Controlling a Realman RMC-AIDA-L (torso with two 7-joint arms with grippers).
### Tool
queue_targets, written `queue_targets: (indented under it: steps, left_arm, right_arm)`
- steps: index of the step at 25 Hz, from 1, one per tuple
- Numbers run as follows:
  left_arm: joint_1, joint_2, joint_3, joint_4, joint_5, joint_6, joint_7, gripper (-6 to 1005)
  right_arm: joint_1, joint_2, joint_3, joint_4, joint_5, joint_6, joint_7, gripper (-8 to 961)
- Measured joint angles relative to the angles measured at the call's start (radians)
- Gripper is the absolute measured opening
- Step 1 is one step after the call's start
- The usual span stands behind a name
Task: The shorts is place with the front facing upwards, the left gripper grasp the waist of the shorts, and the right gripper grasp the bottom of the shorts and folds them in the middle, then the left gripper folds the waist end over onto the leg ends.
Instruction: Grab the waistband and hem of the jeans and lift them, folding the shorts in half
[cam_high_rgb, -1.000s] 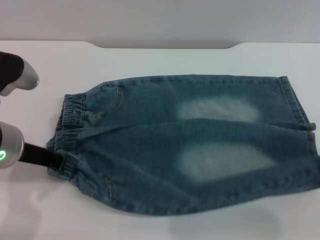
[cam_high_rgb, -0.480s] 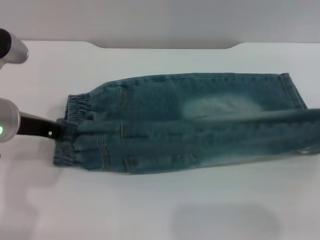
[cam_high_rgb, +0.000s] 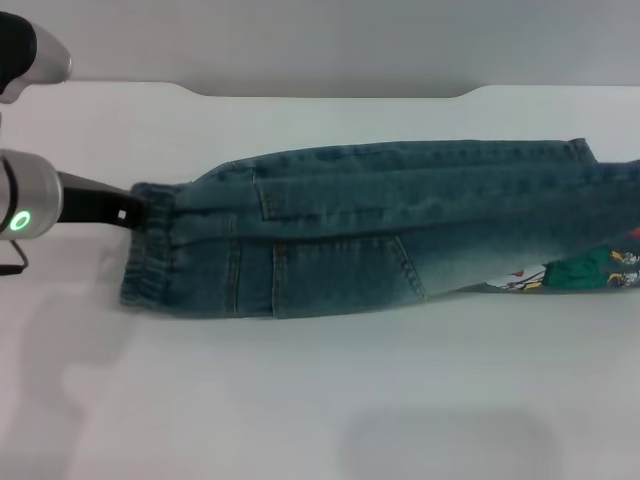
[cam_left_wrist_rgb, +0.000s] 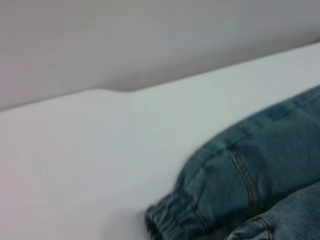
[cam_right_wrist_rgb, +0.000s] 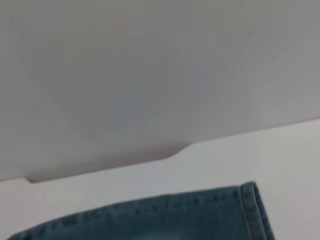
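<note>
The left gripper (cam_high_rgb: 140, 212) reaches in from the desk's left edge and is clenched on the waist (cam_high_rgb: 150, 250) of the shorts (cam_high_rgb: 380, 230); its fingertips are buried in the gathered band. The shorts lie folded lengthwise across the middle of the white desk (cam_high_rgb: 300, 400), back pocket up, running toward the right edge. A grey wall stands behind the desk's notched far edge. The near leg's end is cut off at the right, where a colourful patch (cam_high_rgb: 575, 272) peeks out. The right gripper appears in no view. The right wrist view shows one stitched hem (cam_right_wrist_rgb: 255, 210) that the head view also shows; the left wrist view shows the ruffled elastic close up.
</note>
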Motion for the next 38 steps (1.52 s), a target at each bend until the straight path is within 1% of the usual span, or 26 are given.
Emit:
queue_targets:
  steps: [4,7,11,16,20,23,26,29,34,36,38]
  left_arm:
    - [-0.017,0.000,-0.001,0.037,-0.024,0.048,0.011,51]
    - [-0.043,0.000,-0.008,0.081,-0.060,0.093,0.046,51]
    - [-0.064,-0.001,-0.009,0.116,-0.063,0.133,0.050,51]
    - [-0.090,-0.001,-0.009,0.169,-0.063,0.202,0.050,50]
    - [-0.119,-0.001,-0.009,0.224,-0.067,0.252,0.050,50]
    - [-0.143,0.000,-0.007,0.270,-0.079,0.288,0.056,82]
    - [-0.163,-0.001,-0.001,0.298,-0.084,0.311,0.066,113]
    - [-0.160,-0.003,0.001,0.306,-0.086,0.358,0.066,145]
    - [-0.139,-0.004,0.004,0.308,-0.106,0.416,0.067,198]
    - [-0.135,-0.004,0.005,0.308,-0.110,0.423,0.070,219]
    - [-0.132,-0.003,0.005,0.308,-0.110,0.426,0.071,277]
  right_arm:
    - [0.022,0.000,0.000,-0.055,0.010,-0.061,-0.045,16]
    - [0.033,-0.001,-0.001,-0.069,0.011,-0.108,-0.075,16]
    - [0.043,-0.001,-0.012,-0.088,0.012,-0.184,-0.104,15]
    - [0.074,-0.003,-0.010,-0.134,0.006,-0.247,-0.127,15]
    - [0.107,-0.003,-0.012,-0.199,0.002,-0.303,-0.166,15]
    - [0.138,-0.004,-0.012,-0.271,0.002,-0.354,-0.224,16]
    - [0.161,-0.002,-0.018,-0.335,-0.002,-0.397,-0.327,16]
    - [0.170,0.002,-0.034,-0.376,0.002,-0.456,-0.402,42]
    - [0.169,0.004,-0.055,-0.402,0.030,-0.536,-0.485,249]
    - [0.167,0.004,-0.060,-0.408,0.052,-0.542,-0.498,292]
    - [0.159,0.004,-0.063,-0.410,0.080,-0.547,-0.528,336]
